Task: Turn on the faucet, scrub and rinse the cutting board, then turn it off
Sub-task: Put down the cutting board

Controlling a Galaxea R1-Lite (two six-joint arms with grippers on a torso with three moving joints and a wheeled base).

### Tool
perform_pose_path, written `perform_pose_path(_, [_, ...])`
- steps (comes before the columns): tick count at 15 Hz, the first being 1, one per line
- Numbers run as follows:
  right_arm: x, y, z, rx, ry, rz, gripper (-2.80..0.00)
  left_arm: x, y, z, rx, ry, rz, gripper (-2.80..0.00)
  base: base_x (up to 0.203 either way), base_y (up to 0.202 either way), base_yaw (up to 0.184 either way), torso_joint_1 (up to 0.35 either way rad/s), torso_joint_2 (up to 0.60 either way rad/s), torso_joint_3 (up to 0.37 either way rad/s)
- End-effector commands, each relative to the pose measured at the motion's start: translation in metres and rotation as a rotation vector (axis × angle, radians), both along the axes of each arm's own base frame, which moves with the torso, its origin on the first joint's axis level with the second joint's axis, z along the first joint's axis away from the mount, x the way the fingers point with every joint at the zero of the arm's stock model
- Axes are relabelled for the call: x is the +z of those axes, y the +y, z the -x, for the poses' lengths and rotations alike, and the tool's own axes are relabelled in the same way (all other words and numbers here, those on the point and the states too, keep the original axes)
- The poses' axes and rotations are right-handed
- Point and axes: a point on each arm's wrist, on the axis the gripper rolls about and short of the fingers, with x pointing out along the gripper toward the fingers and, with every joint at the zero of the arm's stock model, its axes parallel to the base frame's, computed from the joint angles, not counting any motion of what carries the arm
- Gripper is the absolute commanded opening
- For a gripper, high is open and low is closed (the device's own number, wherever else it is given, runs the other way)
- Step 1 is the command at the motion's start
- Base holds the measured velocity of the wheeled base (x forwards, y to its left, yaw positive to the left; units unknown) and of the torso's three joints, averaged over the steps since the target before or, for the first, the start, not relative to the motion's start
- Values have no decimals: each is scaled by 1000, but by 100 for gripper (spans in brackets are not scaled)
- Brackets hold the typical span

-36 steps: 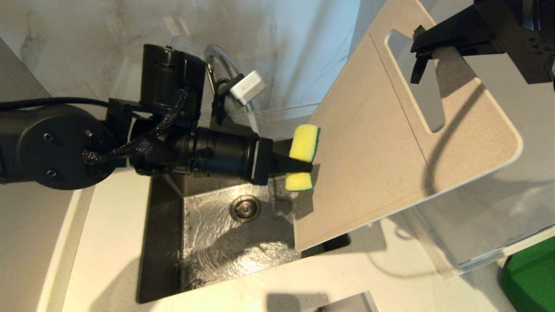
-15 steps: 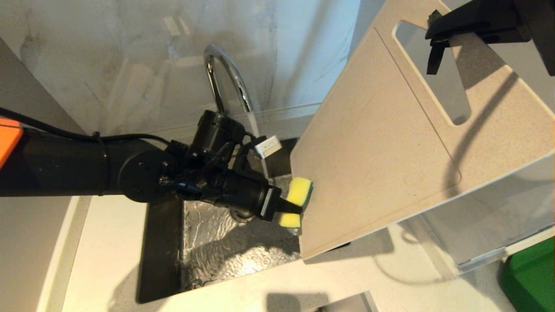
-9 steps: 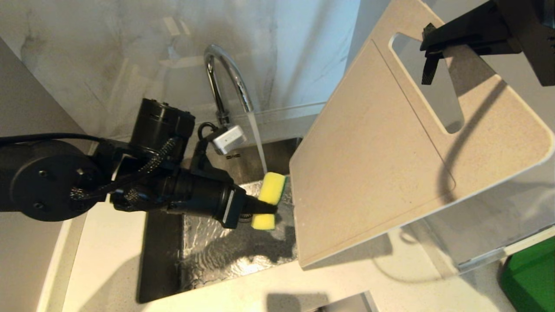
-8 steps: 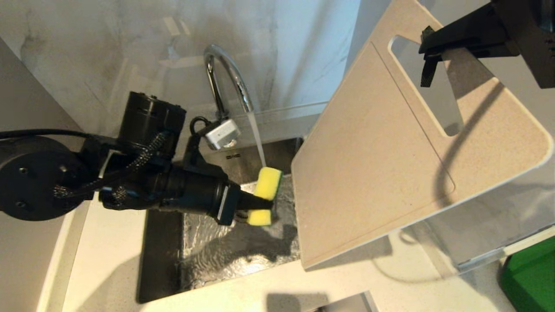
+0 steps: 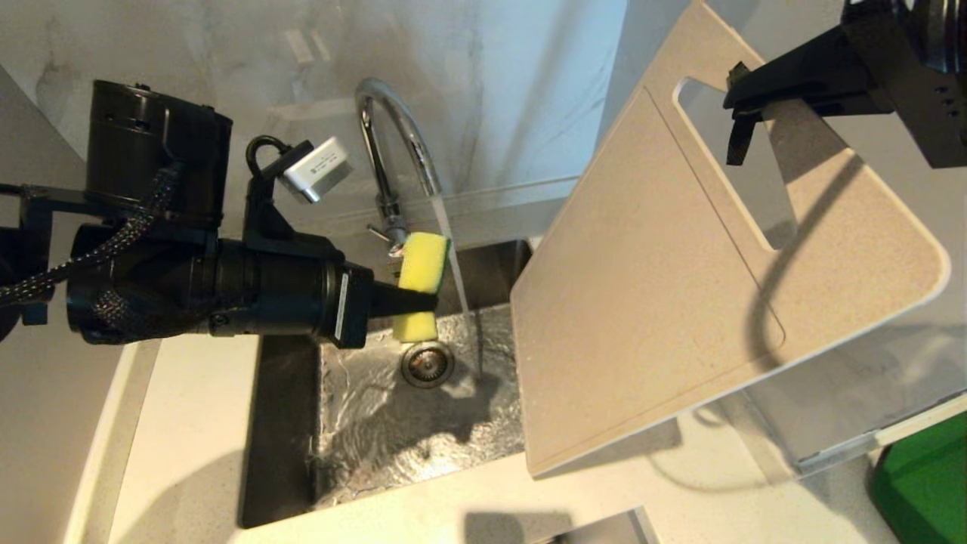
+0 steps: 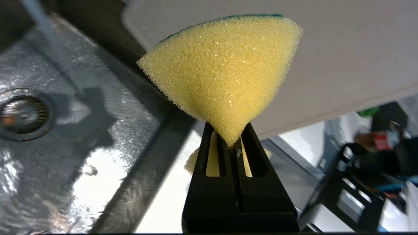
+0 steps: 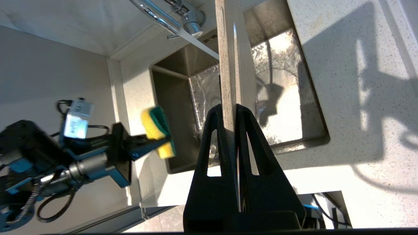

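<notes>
sponge beside running faucet

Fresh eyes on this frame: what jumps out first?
The big cutting board, held tilted over the sink by the right gripper clamped at its handle slot. Next, the yellow sponge pinched in the left gripper clear of the board, beside the faucet, whose water stream is running.

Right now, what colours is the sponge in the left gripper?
The sponge is yellow foam with a green scouring face; the right wrist view shows both layers best.
</notes>
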Motion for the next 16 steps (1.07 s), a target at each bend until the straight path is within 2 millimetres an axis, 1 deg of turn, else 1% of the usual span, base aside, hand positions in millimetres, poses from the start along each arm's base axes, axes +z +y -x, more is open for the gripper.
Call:
perform_pose_path(1, [-3, 1, -2, 0, 14, 4, -280, 6, 4, 4, 33, -22, 5, -280, 0, 0, 0, 0, 0, 0])
perform_pose_path(3, [-5, 3, -5, 0, 21, 9, -280, 10, 9, 3, 94, -44, -1, -280, 0, 0, 0, 0, 0, 0])
perform_pose_path(6, [-7, 4, -7, 0, 31, 11, -280, 19, 28, 1, 174, -70, 10, -280, 0, 0, 0, 0, 0, 0])
perform_pose_path(8, [-9, 5, -9, 0, 39, 16, -280, 24, 42, 4, 211, -74, 9, -280, 0, 0, 0, 0, 0, 0])
perform_pose_path(10, [-11, 8, -13, 0, 46, 22, -280, 30, 60, 5, 290, -89, 7, -280, 0, 0, 0, 0, 0, 0])
perform_pose_path(12, [-12, 9, -14, -2, 53, 27, -280, 36, 80, 1, 379, -109, 9, -280, 0, 0, 0, 0, 0, 0])
perform_pose_path(13, [-13, 9, -14, -1, 54, 29, -280, 41, 88, 5, 404, -125, 18, -280, 0, 0, 0, 0, 0, 0])
perform_pose_path(15, [-13, 9, -15, 3, 49, 37, -280, 43, 106, 11, 461, -135, 18, -280, 0, 0, 0, 0, 0, 0])
perform_pose_path(16, [-13, 10, -16, 0, 57, 29, -280, 44, 119, 15, 507, -144, 15, -280, 0, 0, 0, 0, 0, 0])
